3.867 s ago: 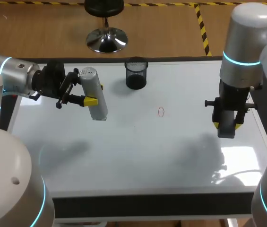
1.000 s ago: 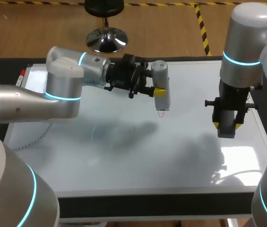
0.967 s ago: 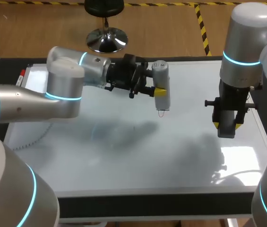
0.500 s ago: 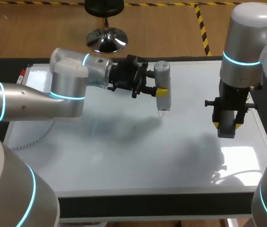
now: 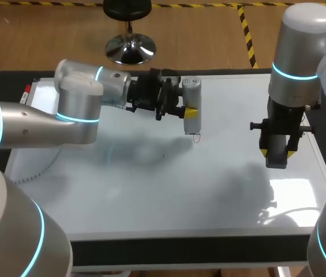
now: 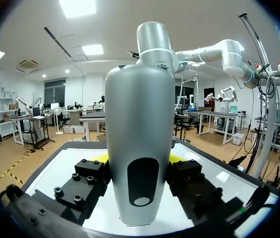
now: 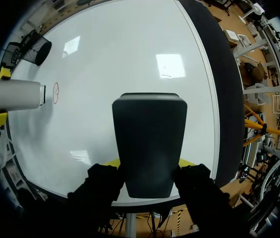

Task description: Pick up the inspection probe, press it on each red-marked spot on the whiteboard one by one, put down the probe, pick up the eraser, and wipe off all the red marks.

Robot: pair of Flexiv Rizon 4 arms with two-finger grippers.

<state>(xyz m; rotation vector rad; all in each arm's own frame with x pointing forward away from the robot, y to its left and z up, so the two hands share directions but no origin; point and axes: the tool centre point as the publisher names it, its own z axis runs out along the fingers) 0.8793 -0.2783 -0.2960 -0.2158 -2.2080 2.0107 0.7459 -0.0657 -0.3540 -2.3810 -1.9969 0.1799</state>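
- My left hand (image 5: 188, 111) is closed on the inspection probe (image 5: 192, 98). Its yellow-tipped fingers (image 5: 191, 111) press the silver-grey body from two sides, a little below its middle.
- The probe stands nearly upright over the far middle of the whiteboard (image 5: 151, 190), with its narrow end pointing down.
- In the right wrist view the probe's tip sits just beside the red mark (image 7: 55, 92), a small thin oval drawn on the board. I cannot tell whether the tip touches the surface or overlaps the oval's edge.
- In the left wrist view the probe fills the space between my fingers. A dark oval window shows on the side of its body.
- My right hand (image 5: 278, 151) is closed on the eraser (image 7: 149, 144), a dark block with rounded corners, with a finger on each of its two sides.
- The eraser hangs over the right part of the whiteboard, well apart from the probe and the red mark.
- A black mesh cup (image 7: 36, 49) stands at the far edge of the board, beyond the probe and near my left hand. I cannot make out anything inside it, and in the head view my left arm (image 5: 82, 109) hides it.
- The whiteboard lies flat on the worktop (image 7: 219, 109), whose dark surface shows as a band along the board's edge.
- My left arm comes in from the left side and reaches over the board to its middle. My right arm (image 5: 301, 57) stands upright at the right edge.
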